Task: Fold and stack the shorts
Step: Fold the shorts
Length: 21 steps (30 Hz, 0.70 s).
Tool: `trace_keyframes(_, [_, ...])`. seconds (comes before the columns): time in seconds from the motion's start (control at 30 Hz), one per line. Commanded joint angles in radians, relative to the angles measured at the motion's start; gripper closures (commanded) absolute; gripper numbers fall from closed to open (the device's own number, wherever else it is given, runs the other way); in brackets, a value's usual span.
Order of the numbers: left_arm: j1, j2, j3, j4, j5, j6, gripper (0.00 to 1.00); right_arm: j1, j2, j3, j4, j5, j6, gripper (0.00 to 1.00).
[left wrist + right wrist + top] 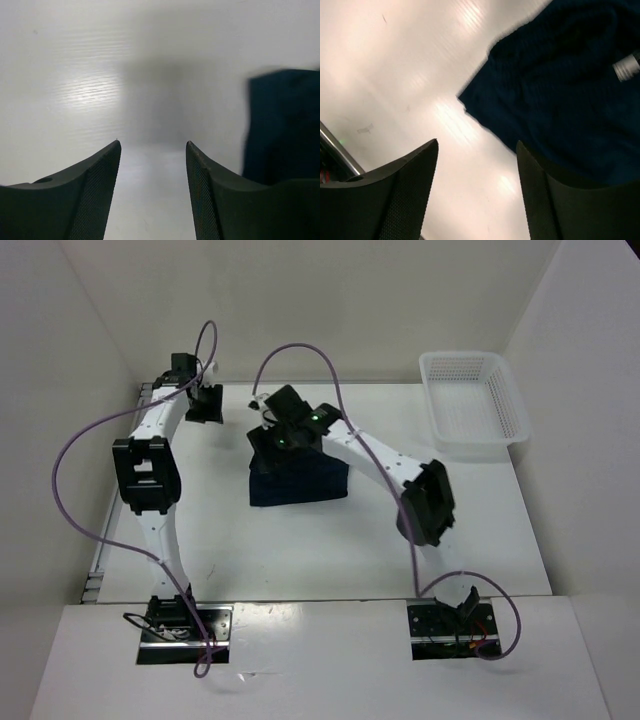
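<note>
The dark navy soft cloth shorts lie as a folded bundle mid-table. The right end effector hovers at their edge, fingers spread and empty; the left end effector, likewise spread, hangs nearby. Pinching only the top layer would likely drag the fold open. From above, the right wrist hides the bundle's far edge, and the layers cannot be counted.
</note>
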Motion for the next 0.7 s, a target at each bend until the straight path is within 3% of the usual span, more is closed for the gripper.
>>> trace_keyframes(0.0, [-0.135, -0.214, -0.033, -0.048, 0.169, 0.004, 0.38, -0.026, -0.297, -0.267, 0.204, 0.125, -0.032, 0.27])
trace_keyframes(0.17, [-0.284, -0.236, -0.126, -0.133, 0.286, 0.004, 0.36, -0.151, -0.507, -0.651, 0.364, 0.205, 0.059, 0.25])
trace_keyframes(0.27, [-0.345, -0.193, -0.163, -0.133, 0.222, 0.004, 0.35, -0.160, -0.534, -0.768, 0.396, 0.255, 0.069, 0.23])
trace_keyframes(0.4, [-0.356, -0.116, -0.163, -0.133, 0.150, 0.004, 0.32, -0.178, -0.480, -0.845, 0.431, 0.268, 0.116, 0.19])
trace_keyframes(0.67, [-0.405, -0.104, -0.166, -0.088, 0.079, 0.004, 0.31, -0.197, -0.445, -0.941, 0.504, 0.239, 0.179, 0.18])
